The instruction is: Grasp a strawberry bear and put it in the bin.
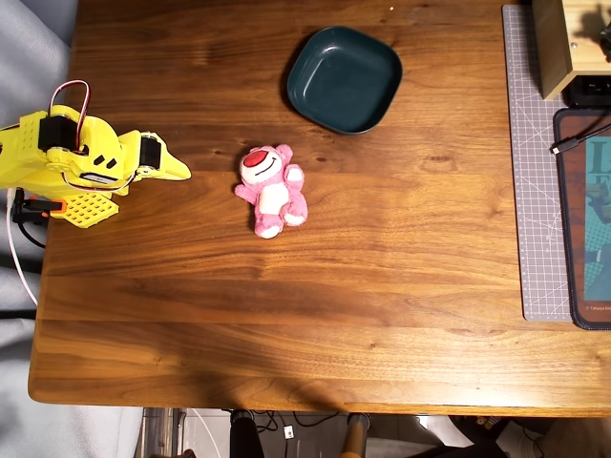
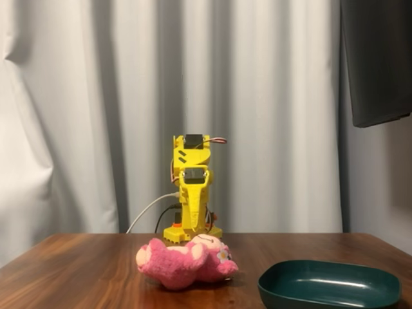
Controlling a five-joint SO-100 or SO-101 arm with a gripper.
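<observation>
The strawberry bear (image 1: pixel 272 189) is a small pink plush with a red snout and white belly. It lies on its back near the middle of the wooden table and also shows in the fixed view (image 2: pixel 185 261). The bin (image 1: pixel 344 78) is a dark teal rounded-square dish, empty, just beyond the bear's head in the overhead view. In the fixed view it sits at the lower right (image 2: pixel 329 283). My yellow gripper (image 1: pixel 181 173) is at the table's left edge, folded low, its jaws together and holding nothing. It is about a bear's length to the left of the bear. The arm (image 2: pixel 192 193) stands behind the bear in the fixed view.
A grey cutting mat (image 1: pixel 537 191) runs along the table's right side in the overhead view. A dark pad (image 1: pixel 584 219) and a cable (image 1: pixel 571 143) lie on it. A wooden box (image 1: pixel 554 48) stands at the top right. White curtains (image 2: pixel 77 116) hang behind the arm.
</observation>
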